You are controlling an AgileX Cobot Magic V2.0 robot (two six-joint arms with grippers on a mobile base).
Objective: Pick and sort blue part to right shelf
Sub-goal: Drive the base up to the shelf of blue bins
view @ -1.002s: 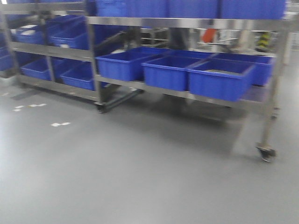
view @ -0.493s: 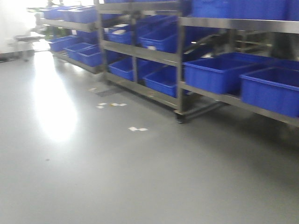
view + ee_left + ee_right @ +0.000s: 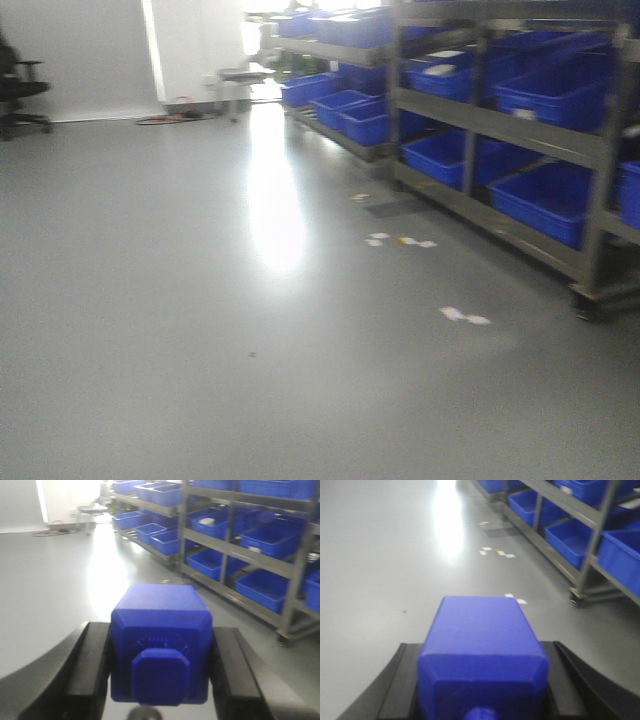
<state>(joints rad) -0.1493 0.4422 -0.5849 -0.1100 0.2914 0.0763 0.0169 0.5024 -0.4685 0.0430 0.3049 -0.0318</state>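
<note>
Closest in, the left gripper (image 3: 160, 675) is pinching a blue part (image 3: 160, 625), its black fingers (image 3: 92, 670) pressed against both flat sides and the stub cap facing the wrist camera. The right gripper (image 3: 482, 685) is clamped the same way on a second blue part (image 3: 480, 640), which sits square between its jaws. Both parts are held above bare grey floor, well clear of any bin.

The step in hand looks like the carry: the base is turning left, away from the rack that stands off to the robot's right. To do it well, both grips should stay firm and the arms tucked in while the base moves. The base should line up square to the right shelf before either arm reaches out, and the part should be let go low inside a bin.

Out on the floor lie white scraps (image 3: 463, 316), which are flat and no obstacle. The rack's caster (image 3: 590, 300) and low steel rail jut towards the robot's path, and the blue bins (image 3: 540, 195) have raised rims to clear. Farther left are a strong glare patch (image 3: 275, 215) and an office chair (image 3: 20, 95), on the side the base is turning towards.
</note>
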